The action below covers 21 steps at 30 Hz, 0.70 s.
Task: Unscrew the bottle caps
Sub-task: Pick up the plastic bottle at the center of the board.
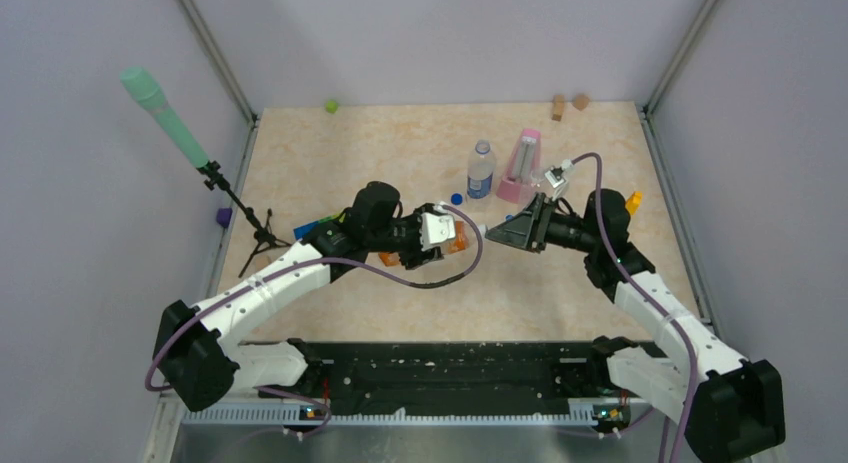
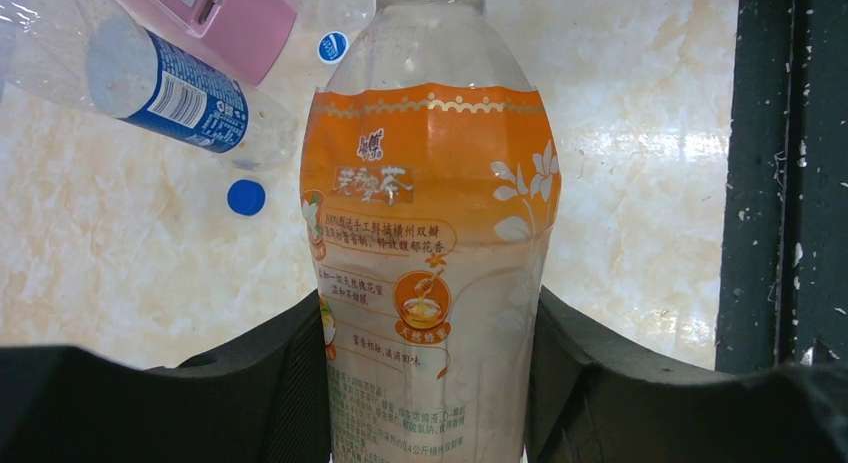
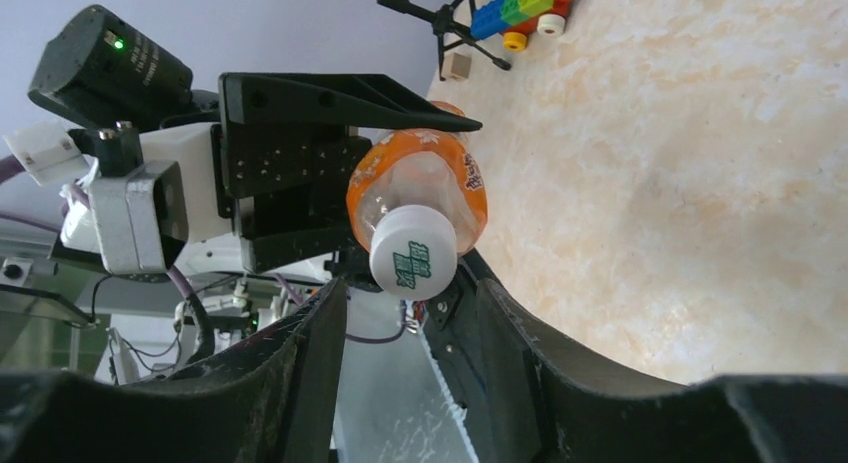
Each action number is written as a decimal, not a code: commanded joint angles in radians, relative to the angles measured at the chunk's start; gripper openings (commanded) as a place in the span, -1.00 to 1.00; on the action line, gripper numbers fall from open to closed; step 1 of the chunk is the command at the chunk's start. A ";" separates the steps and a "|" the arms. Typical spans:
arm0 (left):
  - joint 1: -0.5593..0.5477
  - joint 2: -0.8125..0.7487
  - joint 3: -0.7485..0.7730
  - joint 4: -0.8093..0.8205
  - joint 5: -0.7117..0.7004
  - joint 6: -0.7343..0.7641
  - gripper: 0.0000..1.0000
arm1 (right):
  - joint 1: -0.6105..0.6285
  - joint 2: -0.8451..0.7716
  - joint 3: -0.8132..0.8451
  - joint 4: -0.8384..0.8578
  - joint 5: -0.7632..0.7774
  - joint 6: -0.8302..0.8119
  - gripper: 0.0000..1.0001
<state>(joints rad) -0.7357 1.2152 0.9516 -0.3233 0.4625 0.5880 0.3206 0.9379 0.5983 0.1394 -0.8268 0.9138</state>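
My left gripper (image 1: 440,239) (image 2: 430,313) is shut on the body of the orange-labelled bottle (image 1: 456,243) (image 2: 430,233), holding it level with its neck toward the right arm. The bottle's white cap (image 3: 413,248) (image 1: 484,229) sits on the neck, just past the tips of my right gripper (image 1: 506,230) (image 3: 410,298). That gripper is open, its fingers (image 3: 300,353) apart and not touching the cap. A clear bottle with a blue label (image 1: 481,171) (image 2: 170,83) stands behind, with a loose dark blue cap (image 1: 456,197) (image 2: 246,197) beside it. A white-and-blue cap (image 2: 333,46) lies by the metronome.
The pink metronome (image 1: 520,168) (image 2: 240,18) stands behind the right gripper. A green-headed microphone on a tripod (image 1: 165,118) is at the left, with coloured toy blocks (image 1: 315,226) (image 3: 520,3) near its feet. A yellow object (image 1: 632,200) lies right; a black rail (image 1: 440,368) runs along the near edge.
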 commanded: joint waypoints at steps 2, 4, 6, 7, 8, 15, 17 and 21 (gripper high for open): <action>-0.005 -0.003 0.000 0.026 -0.004 0.051 -1.00 | 0.010 0.031 0.004 0.148 -0.047 0.064 -0.06; -0.005 0.001 0.001 0.023 0.000 0.054 -1.00 | 0.010 0.041 -0.001 0.170 -0.052 0.073 -0.06; -0.006 0.003 0.000 0.021 0.001 0.056 -1.00 | 0.013 0.052 -0.003 0.196 -0.061 0.084 -0.06; -0.005 0.004 0.000 0.021 0.000 0.058 -1.00 | 0.014 0.063 -0.001 0.208 -0.067 0.089 -0.06; -0.005 0.004 0.001 0.022 -0.001 0.059 -1.00 | 0.016 0.073 0.003 0.210 -0.071 0.088 -0.07; -0.005 0.017 0.012 0.023 0.013 0.060 -1.00 | 0.023 0.114 0.017 0.212 -0.084 0.069 -0.24; -0.006 0.016 0.012 0.023 0.012 0.058 -1.00 | 0.023 0.115 0.016 0.206 -0.084 0.060 -0.39; -0.005 0.019 0.011 0.025 0.008 0.057 -1.00 | 0.025 0.109 0.007 0.213 -0.100 0.042 -0.70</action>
<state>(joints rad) -0.7357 1.2270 0.9516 -0.3229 0.4545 0.6327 0.3283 1.0573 0.5941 0.2840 -0.8860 0.9810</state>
